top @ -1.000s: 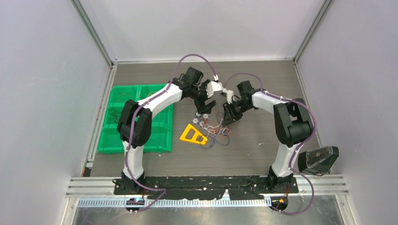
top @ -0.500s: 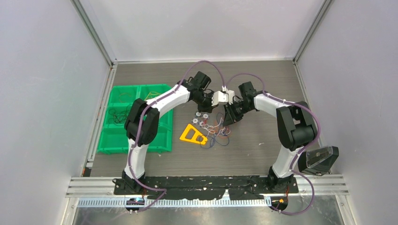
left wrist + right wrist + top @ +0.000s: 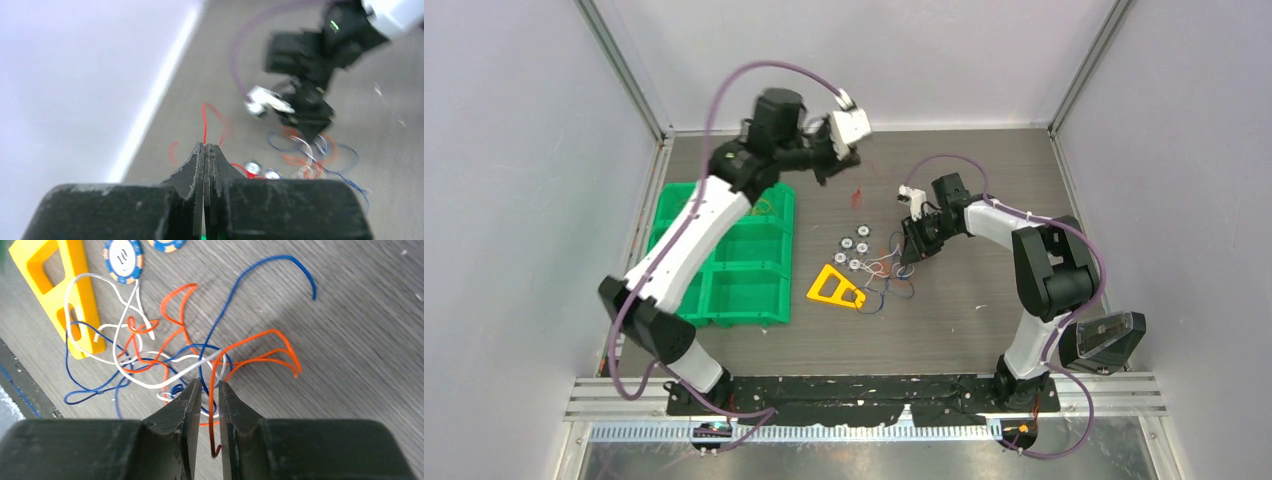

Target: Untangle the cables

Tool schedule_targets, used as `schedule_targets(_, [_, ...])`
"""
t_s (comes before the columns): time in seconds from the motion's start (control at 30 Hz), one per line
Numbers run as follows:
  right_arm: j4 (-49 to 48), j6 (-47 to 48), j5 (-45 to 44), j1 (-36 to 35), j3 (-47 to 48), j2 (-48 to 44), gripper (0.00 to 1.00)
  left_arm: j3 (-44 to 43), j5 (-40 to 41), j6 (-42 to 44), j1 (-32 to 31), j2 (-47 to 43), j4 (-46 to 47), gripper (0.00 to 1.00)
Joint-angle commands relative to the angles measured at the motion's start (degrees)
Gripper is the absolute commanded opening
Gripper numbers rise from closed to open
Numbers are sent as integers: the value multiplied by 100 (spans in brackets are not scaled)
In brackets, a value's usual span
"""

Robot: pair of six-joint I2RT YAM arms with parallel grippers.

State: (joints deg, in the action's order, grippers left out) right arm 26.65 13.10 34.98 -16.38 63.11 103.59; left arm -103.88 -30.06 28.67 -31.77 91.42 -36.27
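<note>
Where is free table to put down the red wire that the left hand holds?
Bare table lies along the back wall, and in front between the yellow triangle and the arm bases. It is crowded at the wire tangle and chips beside the right hand.

1. Thin flexible wires [image 3: 200, 359]: tangled orange, blue and white strands.
2. Thin red flexible wire [image 3: 204, 122]: red, blurred, possibly a single strand.
3. Flat yellow plastic triangle [image 3: 92, 315]: plain yellow.
4. Round chip [image 3: 123, 252]: blue-and-orange striped rim, white centre.
5. Green plastic compartment tray [image 3: 744, 295]: solid green.
6. Table [image 3: 360, 340]: grey wood grain.
</note>
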Motion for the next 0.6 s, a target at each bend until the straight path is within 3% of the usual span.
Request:
schedule_targets(0.0, [70, 48, -480, 34, 74, 87, 25, -1175, 211, -882, 721, -237, -51, 0])
schedule_targets(0.13, [153, 127, -530, 65, 10, 79, 25, -1983, 158, -1251, 1288, -331, -243, 0])
schedule_targets(0.23, [267, 179, -490, 97, 19, 68, 26, -2082, 166, -1160, 1564, -511, -616, 0])
schedule_targets(0.4, [378, 219, -277, 183, 106, -61, 26, -597, -60, -1014, 2237, -1297, -849, 0])
schedule_targets(0.57, [569, 316, -170, 205, 236, -154, 25, 742, -54, 175, 2708, -1839, -1470, 0])
